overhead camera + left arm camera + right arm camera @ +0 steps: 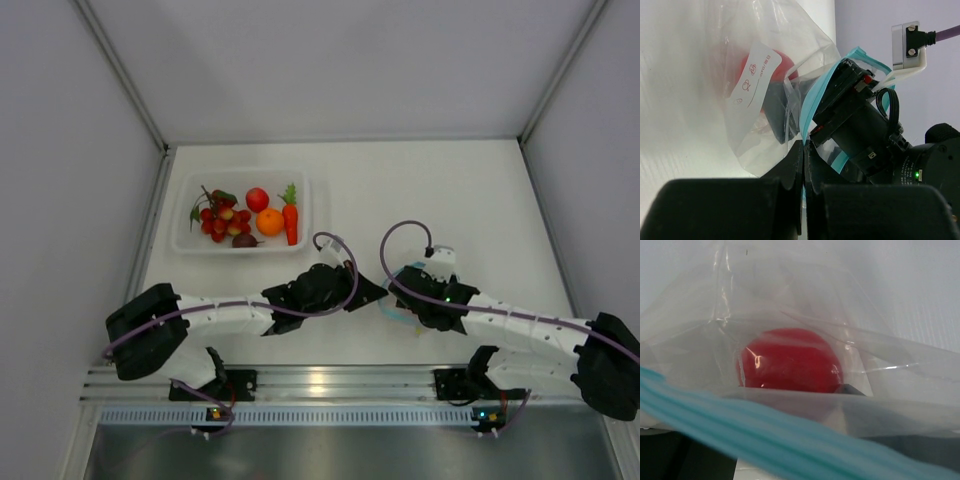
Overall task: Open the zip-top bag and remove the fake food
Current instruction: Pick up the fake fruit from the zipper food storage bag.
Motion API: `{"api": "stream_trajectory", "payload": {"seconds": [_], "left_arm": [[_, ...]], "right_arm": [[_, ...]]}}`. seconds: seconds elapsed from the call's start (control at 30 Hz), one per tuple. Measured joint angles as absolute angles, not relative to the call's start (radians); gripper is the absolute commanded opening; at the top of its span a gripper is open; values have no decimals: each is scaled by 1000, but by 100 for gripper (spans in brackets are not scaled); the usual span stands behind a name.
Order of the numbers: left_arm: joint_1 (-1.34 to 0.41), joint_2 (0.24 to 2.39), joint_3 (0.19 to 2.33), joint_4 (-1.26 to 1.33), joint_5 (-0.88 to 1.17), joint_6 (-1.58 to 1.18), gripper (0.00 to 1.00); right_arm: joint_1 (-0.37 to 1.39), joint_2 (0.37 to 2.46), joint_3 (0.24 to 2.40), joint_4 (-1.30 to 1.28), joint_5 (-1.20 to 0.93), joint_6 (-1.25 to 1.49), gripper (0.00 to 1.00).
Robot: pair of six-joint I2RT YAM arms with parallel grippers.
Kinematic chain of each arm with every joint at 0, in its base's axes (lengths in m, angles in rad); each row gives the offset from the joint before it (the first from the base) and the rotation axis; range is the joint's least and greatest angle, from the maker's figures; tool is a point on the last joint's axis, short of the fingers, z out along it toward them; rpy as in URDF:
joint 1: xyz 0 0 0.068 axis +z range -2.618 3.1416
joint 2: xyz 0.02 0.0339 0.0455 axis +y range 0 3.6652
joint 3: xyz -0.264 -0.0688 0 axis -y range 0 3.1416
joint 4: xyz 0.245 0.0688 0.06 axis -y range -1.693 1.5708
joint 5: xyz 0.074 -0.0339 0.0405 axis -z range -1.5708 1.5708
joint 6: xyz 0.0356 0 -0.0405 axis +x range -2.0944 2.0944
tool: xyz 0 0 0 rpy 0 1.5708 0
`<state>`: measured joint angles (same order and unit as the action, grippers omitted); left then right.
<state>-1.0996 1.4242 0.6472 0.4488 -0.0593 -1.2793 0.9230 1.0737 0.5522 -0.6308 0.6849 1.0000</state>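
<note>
The zip-top bag point(740, 60) hangs between my two grippers near the table's front middle point(398, 312). My left gripper point(804, 150) is shut on its teal-blue zip strip point(809, 107). My right gripper point(392, 300) reaches into the bag's mouth with its jaws apart. A red round fruit point(790, 362) lies inside the bag, just ahead of the right fingers. One dark fingertip point(851, 388) shows beside the fruit; the other is hidden by the plastic. More fake food sits in a tray: a berry cluster point(220, 222), a red fruit point(257, 199), an orange point(269, 222), a carrot point(291, 222) and a dark piece point(244, 240).
The rigid clear tray point(187, 243) stands at the back left of the white table. White walls close in the left, right and far sides. The right wrist's camera mount point(910, 45) and purple cable hang close to the bag.
</note>
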Motion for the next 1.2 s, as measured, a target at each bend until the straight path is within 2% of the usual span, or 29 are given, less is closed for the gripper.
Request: {"api": "stream_trajectory", "payload": {"seconds": [0.13,0.3,0.37,0.4,0.5,0.77,0.87,0.9,1.0,1.1,1.2], "left_arm": [[-1100,1422,646,445,-70,-1276,0],[-1100,1396,637,439,-80,-1269,0],[-1100,1383,632,438,-87,-1264,0],[-1100,1377,630,436,-89,-1261,0],[-1100,1366,628,430,-96,-1256,0],[-1100,1363,628,421,-98,-1252,0],[-1100,1363,628,418,-97,-1250,0],[-1100,1363,627,416,-96,-1249,0],[-1098,1363,627,408,-96,-1246,0],[-1097,1363,627,393,-102,-1242,0],[-1098,1356,627,362,-126,-1231,0]], "right_arm": [[912,1106,550,-582,699,1008,63],[908,1108,543,-546,707,1009,56],[905,1107,543,-540,707,1005,58],[904,1107,540,-534,707,1000,65],[888,1105,527,-490,703,982,74],[840,1139,522,-395,682,915,70],[824,1148,520,-357,678,874,61],[820,1148,516,-342,675,858,51],[811,1148,508,-305,667,804,33],[808,1136,503,-294,652,768,25],[810,1106,497,-297,628,733,23]]}}
